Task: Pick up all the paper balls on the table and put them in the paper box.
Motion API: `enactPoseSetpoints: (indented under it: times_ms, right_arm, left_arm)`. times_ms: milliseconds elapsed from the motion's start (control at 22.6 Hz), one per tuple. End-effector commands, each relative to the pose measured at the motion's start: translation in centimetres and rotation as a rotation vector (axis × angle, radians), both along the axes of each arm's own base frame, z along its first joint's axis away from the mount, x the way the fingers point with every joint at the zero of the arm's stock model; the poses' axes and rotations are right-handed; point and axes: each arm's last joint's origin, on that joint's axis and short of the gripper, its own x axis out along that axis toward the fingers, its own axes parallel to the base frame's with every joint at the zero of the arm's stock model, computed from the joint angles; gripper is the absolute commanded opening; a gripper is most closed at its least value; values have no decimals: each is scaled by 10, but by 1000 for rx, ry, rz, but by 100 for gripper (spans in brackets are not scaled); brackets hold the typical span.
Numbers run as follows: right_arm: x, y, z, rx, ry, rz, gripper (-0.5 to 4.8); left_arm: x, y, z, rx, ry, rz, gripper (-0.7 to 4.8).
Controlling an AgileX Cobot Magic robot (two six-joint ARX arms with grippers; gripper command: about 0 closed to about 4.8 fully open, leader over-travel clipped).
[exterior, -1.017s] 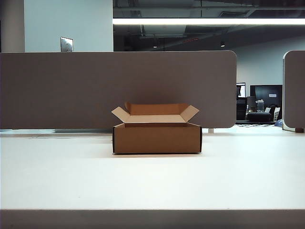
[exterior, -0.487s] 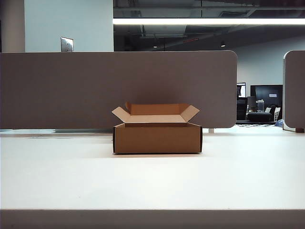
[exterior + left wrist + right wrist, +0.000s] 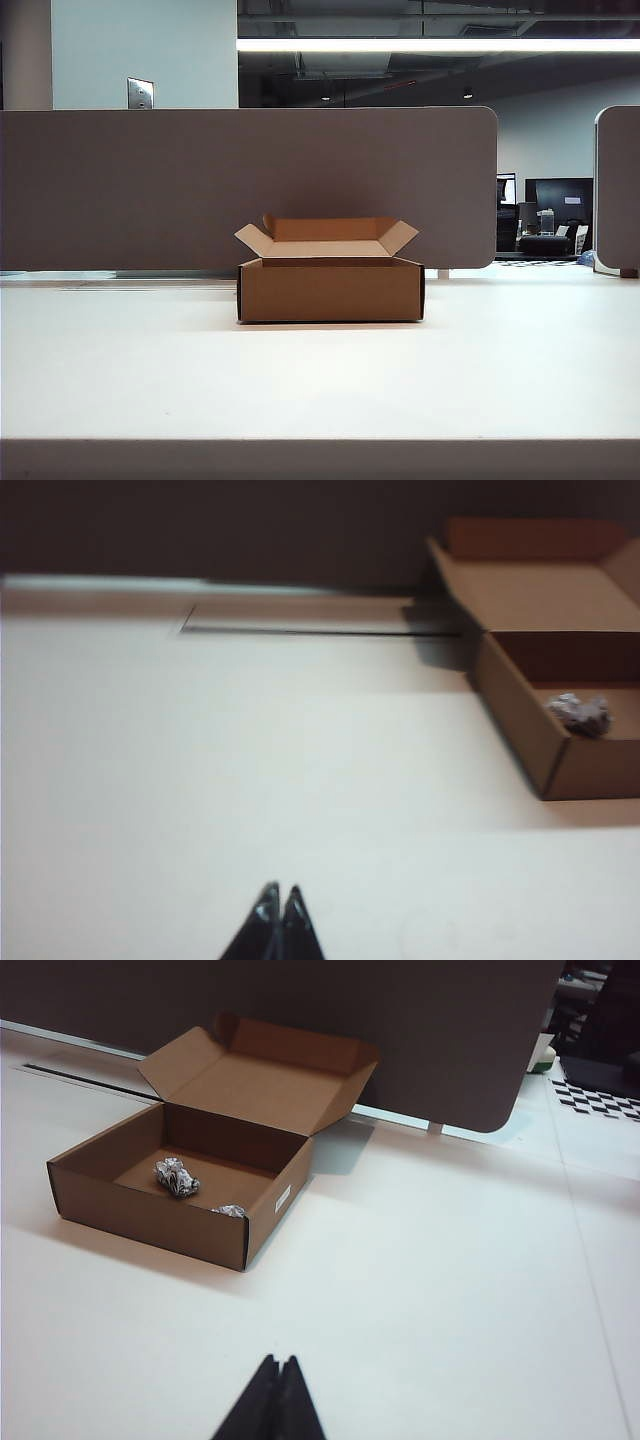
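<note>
Left gripper (image 3: 279,900) is seen pinched together, nothing held, above bare table (image 3: 200,780) well left of paper box (image 3: 520,720); one of the paper balls (image 3: 580,713) is seen inside. Right gripper (image 3: 277,1372) likewise closed, empty, right of box; a small white label (image 3: 282,1198) is noted, text unreadable

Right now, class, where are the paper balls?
In the right wrist view, two paper balls lie inside the paper box, mid-table before the divider.
</note>
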Motion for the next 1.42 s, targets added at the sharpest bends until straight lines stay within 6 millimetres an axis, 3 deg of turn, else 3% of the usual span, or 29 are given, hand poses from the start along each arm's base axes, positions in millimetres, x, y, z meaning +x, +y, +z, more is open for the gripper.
enactPoseSetpoints:
  times_ms: [44,265,708,1062,1415]
  right_arm:
    - [2,1,-11,22,-76,0,0]
    - [8,0,-44,20,-55,-86,0]
    - [17,3,-76,62,-42,-82,0]
    - [17,3,-79,51,-21,-83,0]
    - [17,3,-80,44,-4,-84,0]
  left_arm:
    - [-3,-3,4,71,-102,-149,-5]
    - [-5,-4,-6,73,-149,-193,-5]
    - [-3,-6,-22,68,-199,-227,-5]
    - [-1,-8,-40,68,-134,-284,-5]
    - [-1,-7,-43,79,-96,-264,-1]
